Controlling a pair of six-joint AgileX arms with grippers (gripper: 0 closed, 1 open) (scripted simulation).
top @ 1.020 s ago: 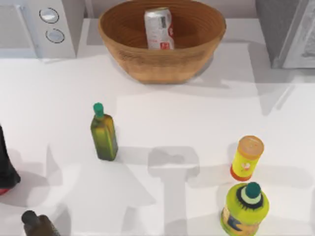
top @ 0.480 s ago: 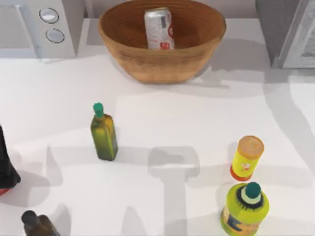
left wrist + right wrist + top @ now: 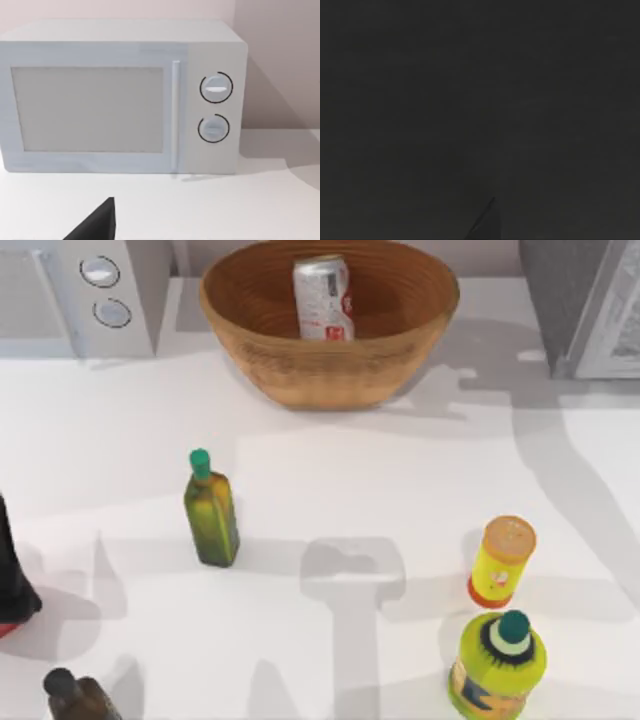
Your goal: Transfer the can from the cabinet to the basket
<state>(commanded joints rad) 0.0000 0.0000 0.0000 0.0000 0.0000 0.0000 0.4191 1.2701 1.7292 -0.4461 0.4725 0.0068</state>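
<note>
White tabletop (image 3: 330, 490) spreads below, with bottles scattered across its near half. At the far edge the basket (image 3: 330, 370) holds the can (image 3: 323, 297), standing upright against the ribbed inner wall. To the right, the grey cabinet (image 3: 560, 300) has its pale door ajar. Judging by that, the transfer looks finished, with nothing left but the arms pulling clear. Whether either hand is spread or pressed together, I cannot tell; the right wrist view is dark.
</note>
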